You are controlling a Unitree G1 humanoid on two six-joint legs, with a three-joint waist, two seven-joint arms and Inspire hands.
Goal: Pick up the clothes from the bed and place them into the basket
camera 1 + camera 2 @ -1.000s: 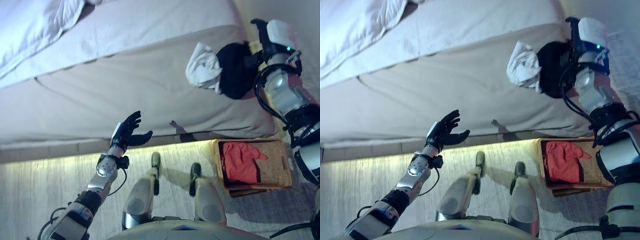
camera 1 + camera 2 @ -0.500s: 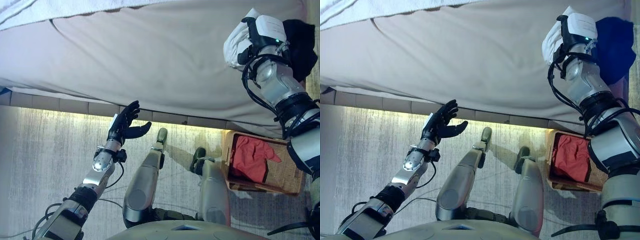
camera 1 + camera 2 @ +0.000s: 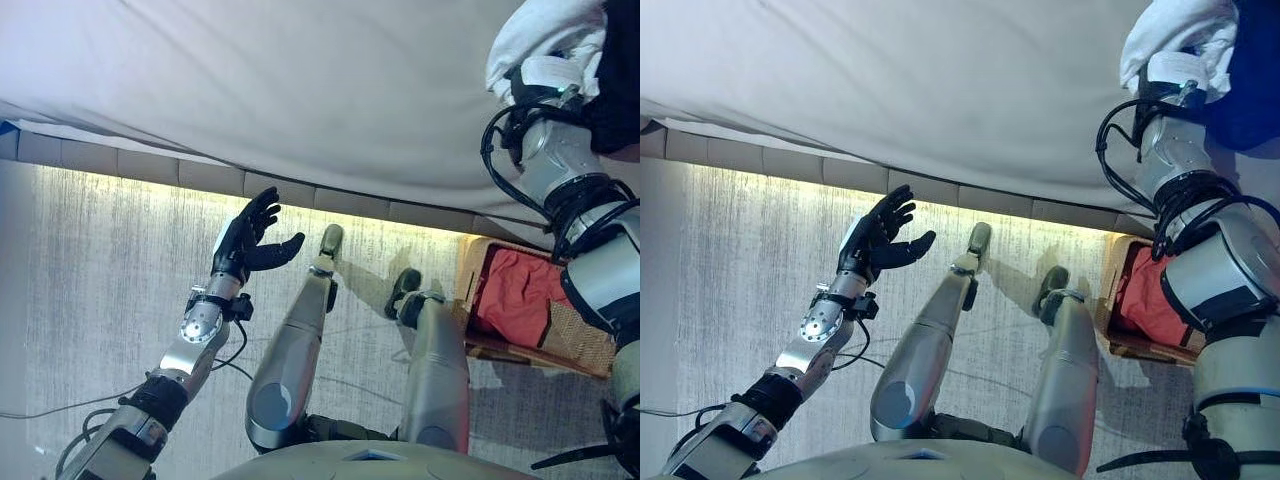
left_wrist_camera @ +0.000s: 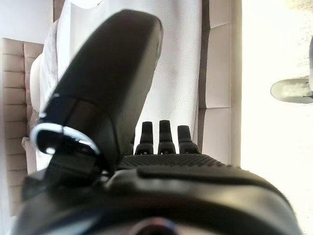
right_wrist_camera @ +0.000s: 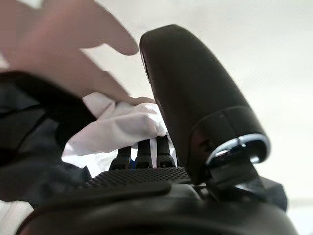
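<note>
- We find the bed (image 3: pixel 300 90) filling the upper half of the head views, its pale cover running from ten o'clock across to two o'clock.
- We note the right hand (image 5: pixel 161 147) at about one o'clock in the head views, reached out over the bed's near corner.
- In the right wrist view its fingers (image 5: pixel 139 151) run into a bunched white garment (image 5: pixel 115 129), with the thumb raised beside it. The fingertips are buried in the cloth, but the hand does not grip it and merely lies against it.
- The same white garment (image 3: pixel 545 35) shows in the head views as a rumpled mass above the right wrist.
- A dark garment (image 3: pixel 1250 90) lies touching the white one on its outer side, at roughly two o'clock. It looks black in one head view and blue in the other.
- Both garments are on the bed, not in the basket.
- We observe the basket (image 3: pixel 580 345), a woven one, on the floor at about four o'clock, just beside the bed's base and partly hidden by the right arm.
- A red garment (image 3: pixel 515 295) lies inside the basket.
- The left hand (image 3: pixel 250 240) is held up over the floor near the centre of the head views, at about nine o'clock from the basket, well apart from the clothes.
- Its fingers (image 4: pixel 161 132) are straight and spread, the thumb extended, and it holds nothing.
</note>
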